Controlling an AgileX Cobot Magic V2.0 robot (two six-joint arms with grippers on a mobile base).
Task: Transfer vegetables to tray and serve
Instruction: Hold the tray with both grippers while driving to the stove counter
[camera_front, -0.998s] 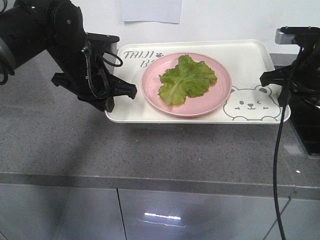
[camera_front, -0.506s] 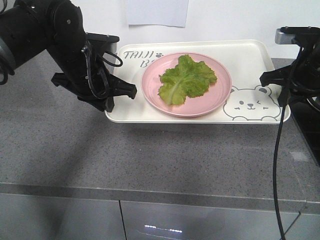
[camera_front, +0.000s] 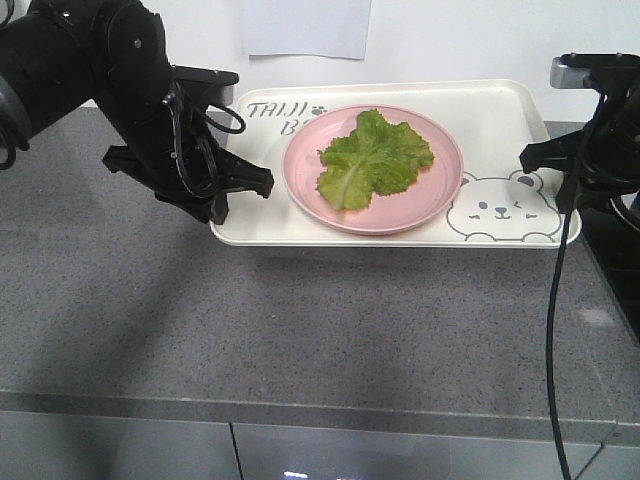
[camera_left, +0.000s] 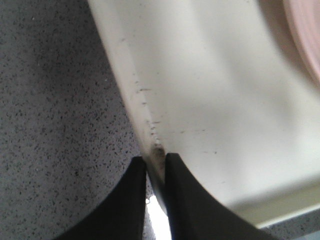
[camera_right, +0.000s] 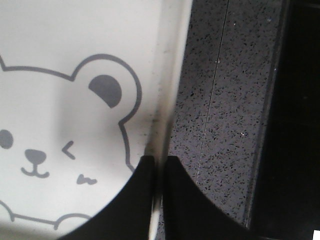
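A speckled grey stone tabletop (camera_front: 300, 330) runs across the frame, with glossy grey cabinet fronts (camera_front: 120, 445) below its front edge and a white wall behind, where a sheet of paper (camera_front: 307, 25) hangs at the top centre.

In the upper middle sits the tray (camera_front: 500, 120), a large cream plastic rectangle with rounded corners and a raised rim. A shadow lies on the stone under its near edge. Grey lettering (camera_front: 275, 110) is printed at its upper left and a bear-face drawing (camera_front: 500, 210) at its lower right.

A round pink plate (camera_front: 440, 195), smooth and shallow, rests on the tray left of the bear. The lettuce leaf (camera_front: 372, 158) lies flat in the plate, crinkled and light green, with a pale rib running toward its lower left.

The left pincer (camera_left: 156, 159) is clamped on the tray's left rim; its black curved fingers (camera_left: 127, 200) pinch the scuffed edge. The right pincer (camera_right: 160, 159) likewise grips the right rim, just beside the bear's ear.
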